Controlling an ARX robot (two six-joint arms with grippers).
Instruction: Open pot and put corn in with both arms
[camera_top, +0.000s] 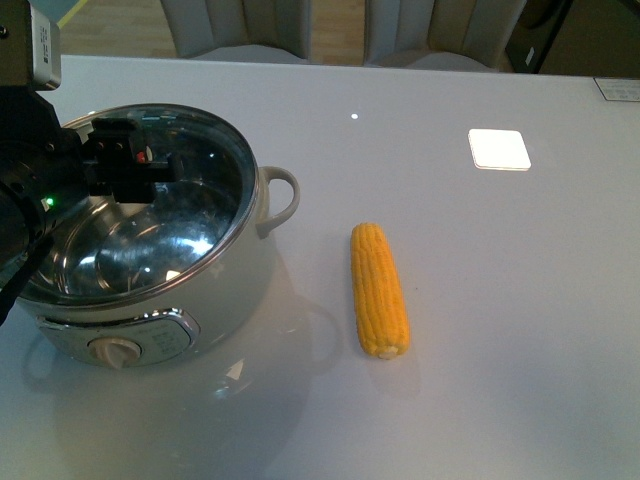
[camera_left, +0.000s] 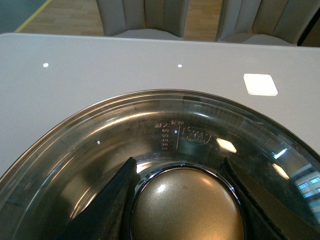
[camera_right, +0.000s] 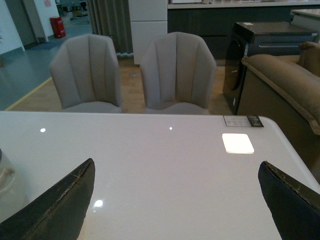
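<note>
The off-white pot stands at the table's left, with its loop handle towards the corn. My left gripper is shut on the knob of the glass pot lid and the lid still sits flat on the pot. In the left wrist view the black fingers flank the knob, with the glass around them. The yellow corn lies on the table right of the pot, apart from it. My right gripper is open and empty above bare table; it does not show in the front view.
A bright white square lies on the table at the far right. Grey chairs stand behind the far edge. A label sits at the table's back right corner. A brown sofa is beyond the table.
</note>
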